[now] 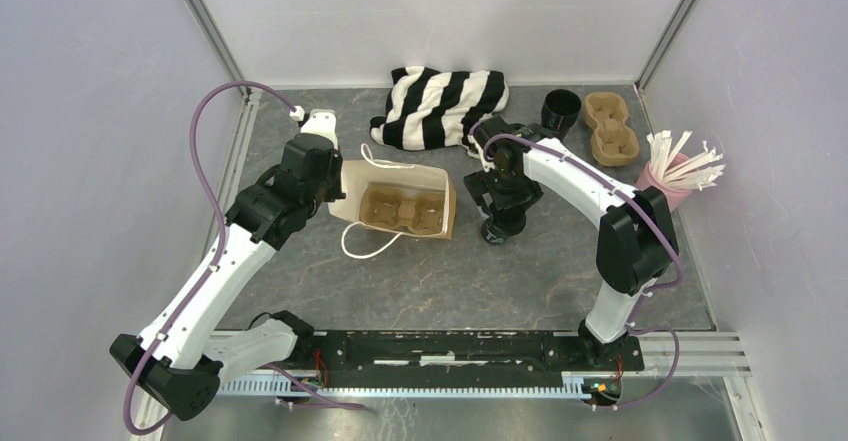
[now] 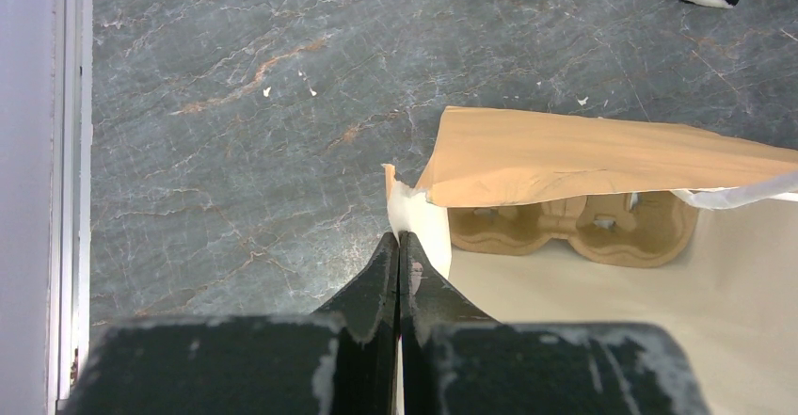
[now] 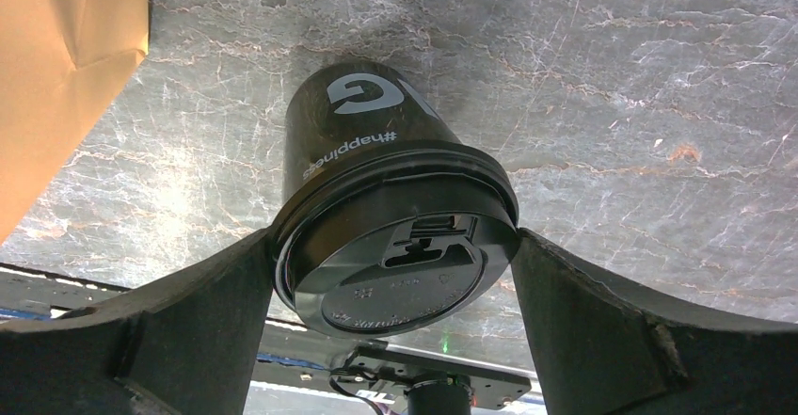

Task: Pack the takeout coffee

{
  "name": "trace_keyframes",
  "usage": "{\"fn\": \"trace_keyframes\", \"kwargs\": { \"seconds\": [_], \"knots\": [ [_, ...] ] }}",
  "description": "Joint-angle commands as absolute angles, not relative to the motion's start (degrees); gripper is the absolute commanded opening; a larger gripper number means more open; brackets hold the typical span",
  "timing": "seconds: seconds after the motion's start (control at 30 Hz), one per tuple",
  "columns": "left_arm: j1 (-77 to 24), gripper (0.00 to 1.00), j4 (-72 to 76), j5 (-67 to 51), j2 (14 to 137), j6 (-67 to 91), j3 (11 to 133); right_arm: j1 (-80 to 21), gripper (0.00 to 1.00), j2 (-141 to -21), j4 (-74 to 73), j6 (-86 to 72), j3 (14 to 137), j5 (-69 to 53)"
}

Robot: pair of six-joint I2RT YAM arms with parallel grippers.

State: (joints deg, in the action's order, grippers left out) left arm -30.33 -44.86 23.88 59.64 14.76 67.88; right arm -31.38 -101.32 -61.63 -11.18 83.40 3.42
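Two preparations look done, the packing itself not: the left gripper (image 2: pixel 399 246), jaws pressed together, pinches an edge of the brown paper bag (image 2: pixel 583 151) at centre-left of the overhead view, holding its mouth open, with a cardboard cup carrier (image 2: pixel 574 227) inside. The right gripper (image 3: pixel 395 260) stands spread wide, one finger either side of the lid of the takeout coffee (image 3: pixel 376 151), which is outside the bag, just to its right at mid-frame overhead. Closing on the cup, lifting it and setting it in the bag remain, I judge.
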Motion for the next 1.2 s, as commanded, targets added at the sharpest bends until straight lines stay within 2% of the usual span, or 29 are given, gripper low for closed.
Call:
{"fn": "trace_keyframes", "kwargs": {
  "seconds": [0.0, 0.27, 0.47, 0.73, 0.93, 1.17],
  "knots": [
    [-30.06, 0.02, -44.69, 23.93, 59.98, 13.02, 68.74, -31.46, 0.98, -99.32, -62.22, -10.98, 86.6, 3.06],
    [-30.06, 0.02, -44.66, 23.56, 60.25, 13.08, 68.75, -32.56, 0.98, -99.16, -63.27, -11.34, 88.26, 2.94],
    [-30.06, 0.02, -44.56, 23.46, 60.01, 13.1, 68.6, -34.5, 0.98, -101.03, -66.01, -10.75, 88.65, 11.17],
    [-30.04, 0.02, -44.54, 23.38, 59.84, 13.13, 68.64, -35.52, 0.98, -100.86, -66.04, -10.73, 88.15, 13.03],
    [-30.06, 0.02, -44.47, 23.31, 59.68, 13.18, 68.56, -36.84, 0.98, -100.27, -67.32, -10.25, 88.18, 20.77],
    [-30.06, 0.02, -44.52, 22.07, 59.3, 13.51, 69.48, -36.16, 0.98, -97.41, -63.44, -10.09, 84.95, 14.59]
  ]
}}
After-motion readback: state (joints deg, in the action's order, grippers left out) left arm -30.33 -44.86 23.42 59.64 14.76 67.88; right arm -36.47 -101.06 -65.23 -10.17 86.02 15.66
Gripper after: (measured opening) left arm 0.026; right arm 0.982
